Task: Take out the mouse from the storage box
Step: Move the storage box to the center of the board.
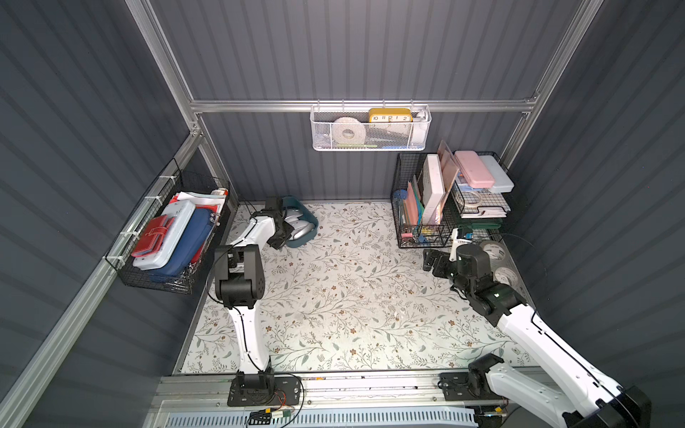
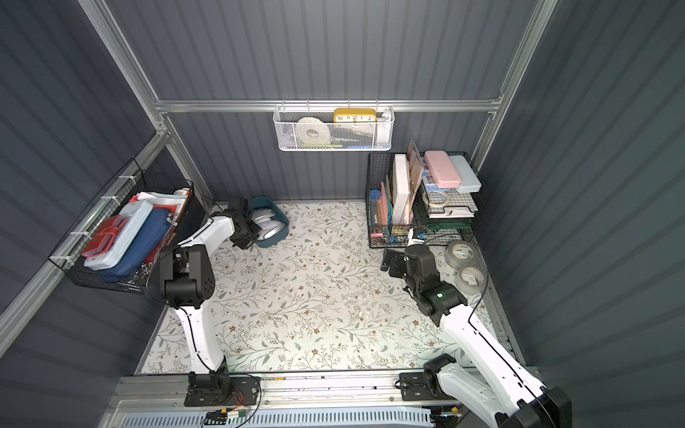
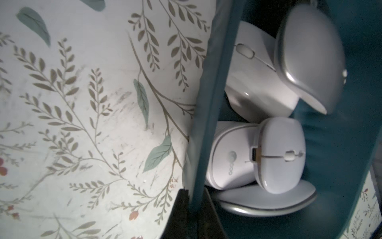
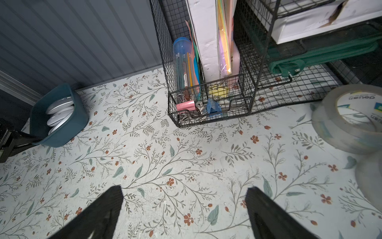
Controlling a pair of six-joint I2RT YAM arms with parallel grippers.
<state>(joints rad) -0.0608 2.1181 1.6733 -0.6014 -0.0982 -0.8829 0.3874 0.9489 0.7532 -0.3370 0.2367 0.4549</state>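
left gripper [image 3: 194,198] clamped on storage box [image 3: 215,82] wall, likely to steady it | white mice [image 3: 281,155] piled inside, none out yet | right gripper [image 4: 184,189] spread wide, free to pick

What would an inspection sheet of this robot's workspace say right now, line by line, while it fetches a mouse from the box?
Surface: floral-patterned table top, faintly scuffed.
Job's things: teal storage box near the back wall, several white mice piled inside.
Clutter: two tape rolls; black wire rack of stationery.
Jaws: left jaws shut on the storage box's wall; right jaws open, empty, above the table top.
Cables: black cable along the left arm; loose wires at the front rail.
Surroundings: grey ribbed walls; white mesh basket with a clock; black wall basket of cases.
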